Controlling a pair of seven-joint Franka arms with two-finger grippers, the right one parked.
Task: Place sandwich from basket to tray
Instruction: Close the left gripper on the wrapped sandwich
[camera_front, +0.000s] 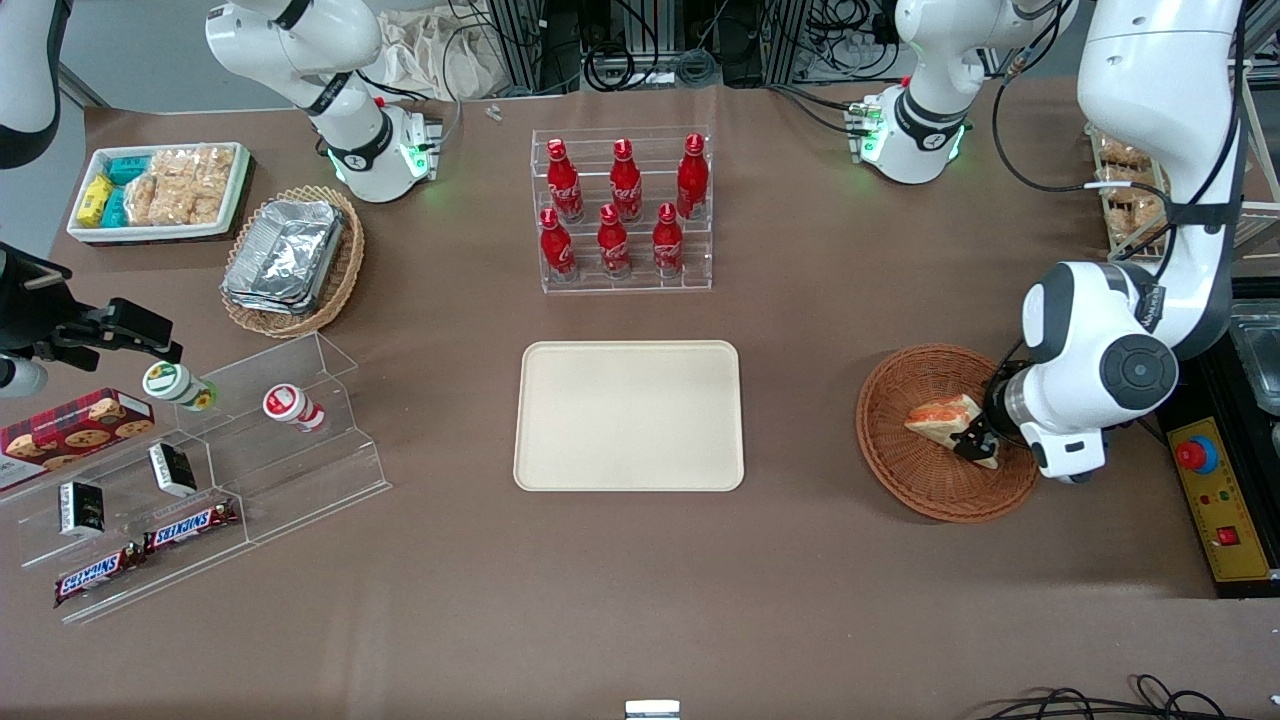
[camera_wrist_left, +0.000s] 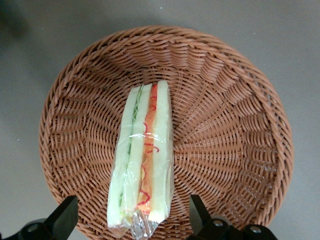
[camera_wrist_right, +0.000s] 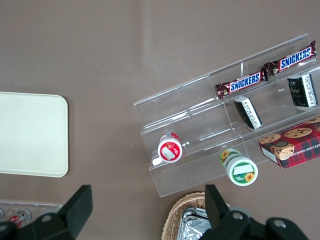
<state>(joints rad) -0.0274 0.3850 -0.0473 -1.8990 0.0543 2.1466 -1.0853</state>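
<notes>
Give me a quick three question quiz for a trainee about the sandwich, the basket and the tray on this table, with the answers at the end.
1. True or false: the sandwich lies in the basket.
2. What lies on the tray? A) a sandwich B) a bottle C) nothing
3. Fill in: the end effector hangs open over the basket with one finger on each side of the ____.

Key:
1. True; it is wrapped in clear film.
2. C.
3. sandwich; the fingers do not touch it.
</notes>
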